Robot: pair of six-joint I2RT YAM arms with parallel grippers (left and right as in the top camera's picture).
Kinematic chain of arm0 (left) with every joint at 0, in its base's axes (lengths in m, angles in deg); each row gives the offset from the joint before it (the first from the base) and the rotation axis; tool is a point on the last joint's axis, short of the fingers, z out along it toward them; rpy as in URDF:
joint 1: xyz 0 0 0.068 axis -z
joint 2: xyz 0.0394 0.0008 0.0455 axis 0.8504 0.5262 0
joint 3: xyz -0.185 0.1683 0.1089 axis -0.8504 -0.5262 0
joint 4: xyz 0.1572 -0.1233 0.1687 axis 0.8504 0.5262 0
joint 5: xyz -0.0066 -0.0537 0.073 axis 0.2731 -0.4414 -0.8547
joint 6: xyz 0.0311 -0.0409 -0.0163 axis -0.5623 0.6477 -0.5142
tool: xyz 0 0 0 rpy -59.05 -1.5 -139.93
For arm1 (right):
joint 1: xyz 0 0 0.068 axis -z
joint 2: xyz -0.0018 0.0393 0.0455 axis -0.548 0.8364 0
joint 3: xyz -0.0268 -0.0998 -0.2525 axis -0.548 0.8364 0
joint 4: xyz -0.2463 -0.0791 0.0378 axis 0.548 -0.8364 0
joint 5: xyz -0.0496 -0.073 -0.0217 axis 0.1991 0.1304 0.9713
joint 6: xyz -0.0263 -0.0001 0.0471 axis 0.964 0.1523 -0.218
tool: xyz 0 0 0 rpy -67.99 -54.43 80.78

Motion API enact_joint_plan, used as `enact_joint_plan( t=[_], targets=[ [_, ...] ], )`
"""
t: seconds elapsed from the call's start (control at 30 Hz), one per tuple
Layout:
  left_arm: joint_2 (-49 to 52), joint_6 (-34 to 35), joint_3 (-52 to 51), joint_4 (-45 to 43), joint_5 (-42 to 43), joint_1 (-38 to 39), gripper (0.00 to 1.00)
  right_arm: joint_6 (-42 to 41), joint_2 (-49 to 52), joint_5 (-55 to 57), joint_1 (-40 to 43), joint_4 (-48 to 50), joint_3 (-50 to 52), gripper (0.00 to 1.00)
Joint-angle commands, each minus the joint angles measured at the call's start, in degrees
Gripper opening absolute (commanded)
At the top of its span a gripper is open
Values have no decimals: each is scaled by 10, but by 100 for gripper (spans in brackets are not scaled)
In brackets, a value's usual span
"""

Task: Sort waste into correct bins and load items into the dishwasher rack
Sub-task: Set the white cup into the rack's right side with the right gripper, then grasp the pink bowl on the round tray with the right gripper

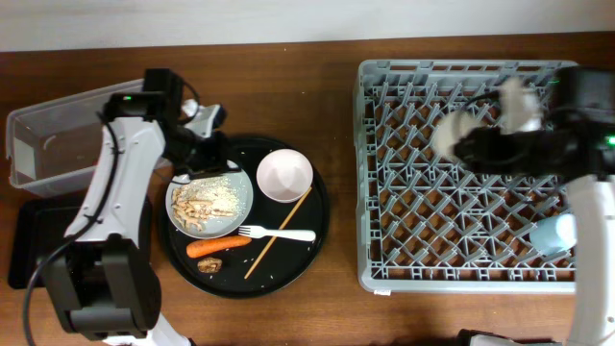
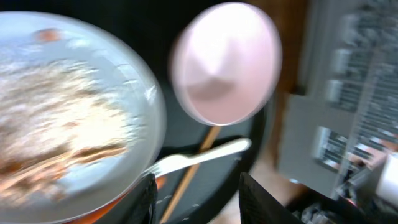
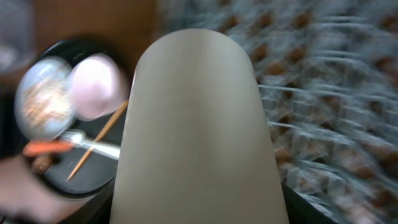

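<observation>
A grey plate (image 1: 209, 202) of food scraps, a pink bowl (image 1: 284, 176), a white fork (image 1: 279, 234), a wooden chopstick (image 1: 281, 231) and a carrot (image 1: 218, 246) lie on a round black tray (image 1: 312, 235). My left gripper (image 1: 195, 159) is open at the plate's upper left rim; in the left wrist view its fingers (image 2: 202, 199) flank the fork and chopstick, with the bowl (image 2: 225, 62) beyond. My right gripper (image 1: 473, 144) is shut on a beige cup (image 1: 450, 133) above the grey dishwasher rack (image 1: 461, 274). The cup (image 3: 198, 124) fills the right wrist view.
A light blue cup (image 1: 555, 234) sits at the rack's right side. A clear bin (image 1: 48, 144) and a black bin (image 1: 24, 240) stand at the left edge. A small brown lump (image 1: 210, 264) lies beside the carrot.
</observation>
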Motion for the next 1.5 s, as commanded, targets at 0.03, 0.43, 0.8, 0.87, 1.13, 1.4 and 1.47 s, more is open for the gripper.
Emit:
enact_joint_plan(
  t=[0.03, 0.43, 0.8, 0.87, 1.13, 1.4, 1.47],
  targets=[
    [6, 0, 2, 10, -60, -38, 41, -61, 37, 144, 150, -10, -34, 49],
    [6, 9, 2, 9, -90, -40, 42, -90, 232, 153, 237, 25, -34, 54],
    [6, 8, 2, 10, -90, -40, 42, -93, 233, 88, 237, 18, -33, 99],
    [6, 8, 2, 10, -90, -40, 43, -93, 233, 25, 237, 12, -33, 99],
    [6, 9, 2, 10, -91, -38, 43, 12, 140, -132, 41, -43, -34, 92],
    [6, 85, 2, 44, -199, -85, 49, -133, 181, 113, -408, 160, -35, 94],
    [6, 86, 2, 44, -199, -86, 49, -173, 214, 141, -444, 197, -35, 95]
  ],
)
